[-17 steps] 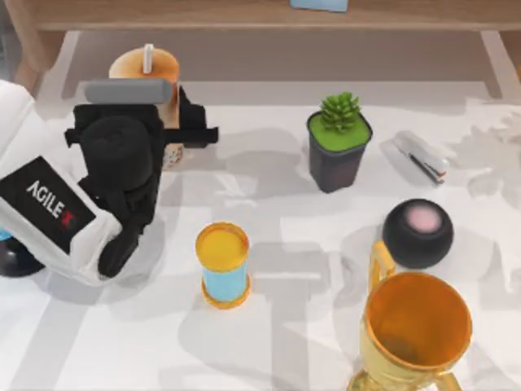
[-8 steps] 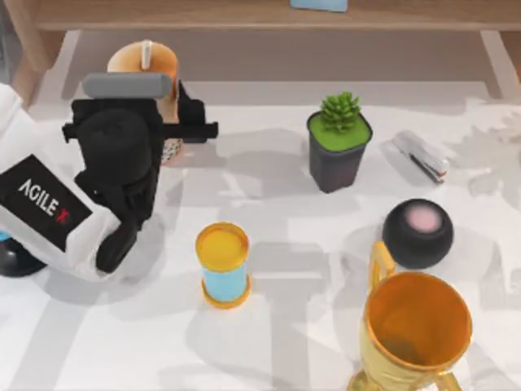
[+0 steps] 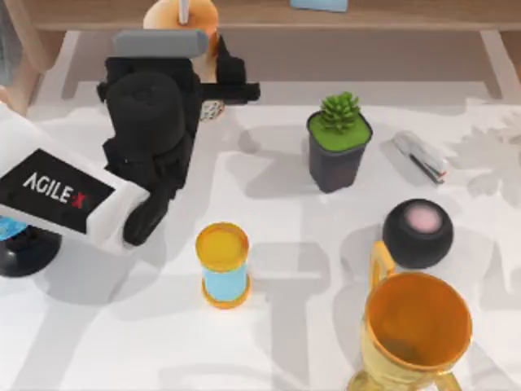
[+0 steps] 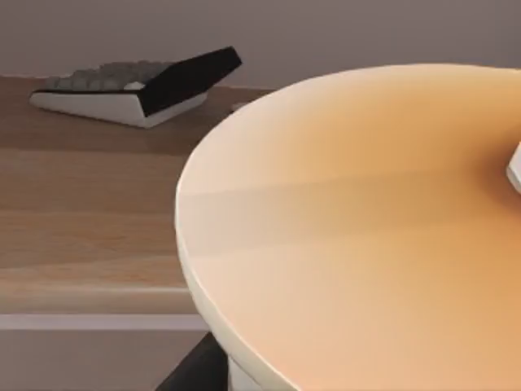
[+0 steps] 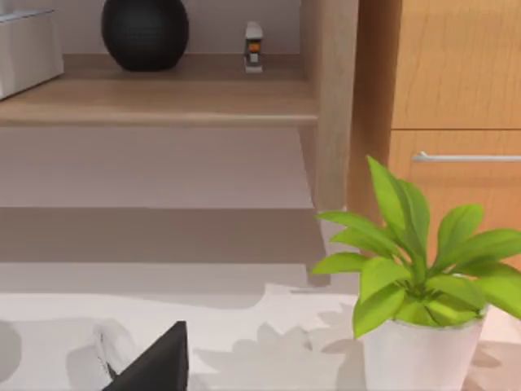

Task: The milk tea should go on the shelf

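The jaws of the left gripper [image 3: 213,77] are closed on the milk tea [image 3: 182,15], which is held upright at the upper left of the top view, its lid at the front edge of the shelf [image 3: 269,14] and its pearl-speckled base above the desk [image 3: 285,269]. In the left wrist view, the cup's tan lid [image 4: 366,220] is seen close up, level with the shelf board [image 4: 81,195], on which a calculator [image 4: 138,85] lies.
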Tool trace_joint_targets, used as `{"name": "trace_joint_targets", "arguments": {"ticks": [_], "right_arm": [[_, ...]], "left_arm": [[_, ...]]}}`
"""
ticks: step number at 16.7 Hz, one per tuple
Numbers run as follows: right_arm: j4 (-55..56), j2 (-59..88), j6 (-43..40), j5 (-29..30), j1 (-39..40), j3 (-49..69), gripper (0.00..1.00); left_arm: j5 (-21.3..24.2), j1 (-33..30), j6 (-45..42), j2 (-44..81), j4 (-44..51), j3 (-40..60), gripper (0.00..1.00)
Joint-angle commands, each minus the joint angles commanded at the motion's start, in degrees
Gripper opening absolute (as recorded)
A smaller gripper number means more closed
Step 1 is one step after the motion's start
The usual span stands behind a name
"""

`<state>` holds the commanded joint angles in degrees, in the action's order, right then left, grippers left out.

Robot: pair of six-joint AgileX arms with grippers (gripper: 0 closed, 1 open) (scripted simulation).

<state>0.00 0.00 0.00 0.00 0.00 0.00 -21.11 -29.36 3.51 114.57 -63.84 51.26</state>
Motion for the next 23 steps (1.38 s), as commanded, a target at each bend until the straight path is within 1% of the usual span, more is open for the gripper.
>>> {"name": "trace_joint_targets", "arguments": {"ticks": [4,7,10,14,16,19,23], "right_arm": [[0.0,0.0,0.0,0.0,0.0,0.0,1.0],[0.0,0.0,0.0,0.0,0.0,0.0,1.0],[0.0,0.0,0.0,0.0,0.0,0.0,1.0],[0.0,0.0,0.0,0.0,0.0,0.0,1.0],[0.0,0.0,0.0,0.0,0.0,0.0,1.0],[0.0,0.0,0.0,0.0,0.0,0.0,1.0],[0.0,0.0,0.0,0.0,0.0,0.0,1.0]], "left_arm": [[0.2,-4.2,1.7,-3.5,9.4,7.2,0.0],[0.7,-4.5,2.5,-6.4,19.0,13.9,0.0],[1.4,-1.6,2.4,-8.3,30.5,20.5,0.0],[2.7,5.3,1.0,-8.9,46.4,28.3,0.0],[3.3,8.3,0.2,-9.0,52.0,31.7,0.0],[4.2,10.1,-0.6,-9.2,55.9,35.3,0.0],[4.2,10.1,-0.6,-9.2,56.0,35.4,0.0]]}}
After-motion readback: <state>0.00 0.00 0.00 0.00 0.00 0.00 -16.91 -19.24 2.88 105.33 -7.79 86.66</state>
